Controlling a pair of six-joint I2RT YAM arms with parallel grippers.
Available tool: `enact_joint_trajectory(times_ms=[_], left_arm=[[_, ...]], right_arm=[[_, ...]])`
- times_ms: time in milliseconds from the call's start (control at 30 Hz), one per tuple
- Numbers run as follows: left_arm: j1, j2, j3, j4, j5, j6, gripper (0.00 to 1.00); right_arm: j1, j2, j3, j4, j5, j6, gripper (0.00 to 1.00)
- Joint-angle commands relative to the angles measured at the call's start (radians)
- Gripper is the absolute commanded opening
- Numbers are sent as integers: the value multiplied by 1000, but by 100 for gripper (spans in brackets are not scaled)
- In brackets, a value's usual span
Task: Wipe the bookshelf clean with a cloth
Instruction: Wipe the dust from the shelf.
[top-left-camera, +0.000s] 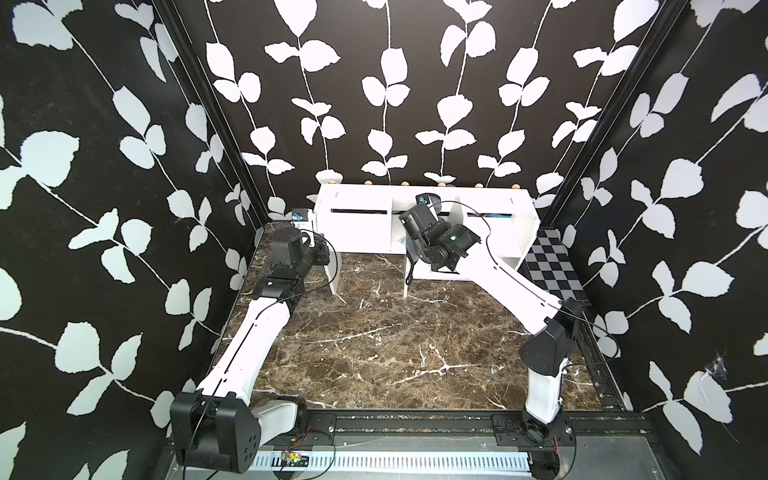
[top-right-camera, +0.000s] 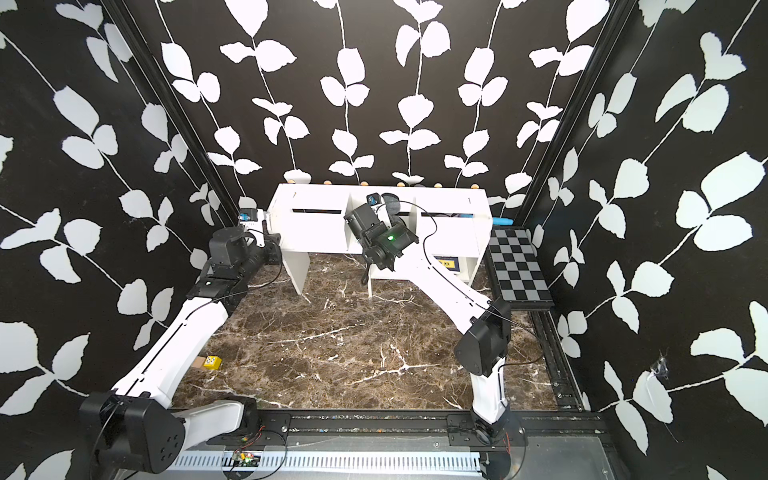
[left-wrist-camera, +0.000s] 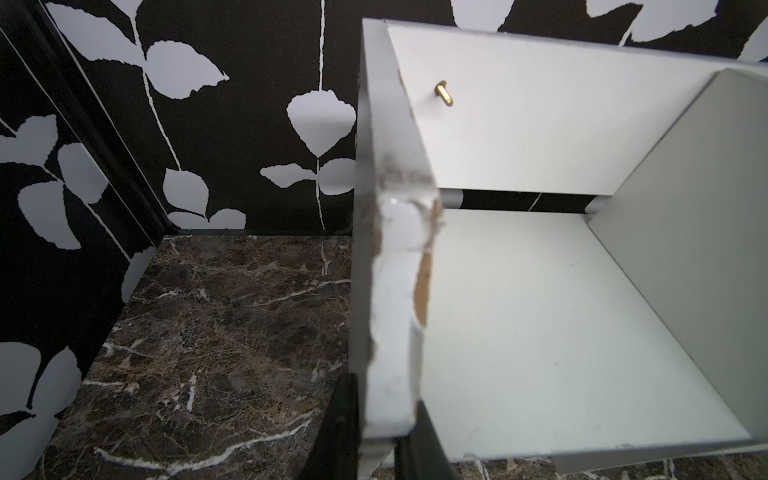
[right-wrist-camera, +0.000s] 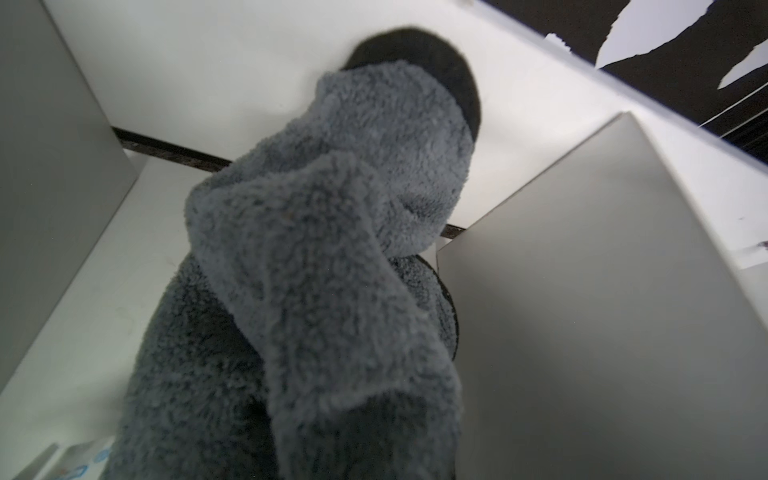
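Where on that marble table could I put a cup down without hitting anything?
The widest bare patch is the middle of the marble tabletop, bordered by the left arm, the right arm and the bookshelf behind. Crowded: the bookshelf's middle compartment, filled by the cloth; the back right corner holds the checkered board; a yellow block beside the left arm.
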Motion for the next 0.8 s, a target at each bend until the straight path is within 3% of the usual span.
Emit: enact_joint_trajectory(times_ms=[0,200,433,600,767], left_arm=[[-31,-59,2,70,121,-76,0],[-32,-47,5,67,124,-71,0],[-31,-49,2,67,111,-59,0],[-32,-47,3,66,117,-63,0],[-32,-52,5,64,113,-59,0]], right_arm=[[-2,20,52,31,86,-37,0],[-3,35,37,165,-81,-139,0],[-6,-29,-86,254,-247,-84,0],[-11,-79,-124,194,-178,-57,0],[-49,-55,-32,55,-70,-36,0]])
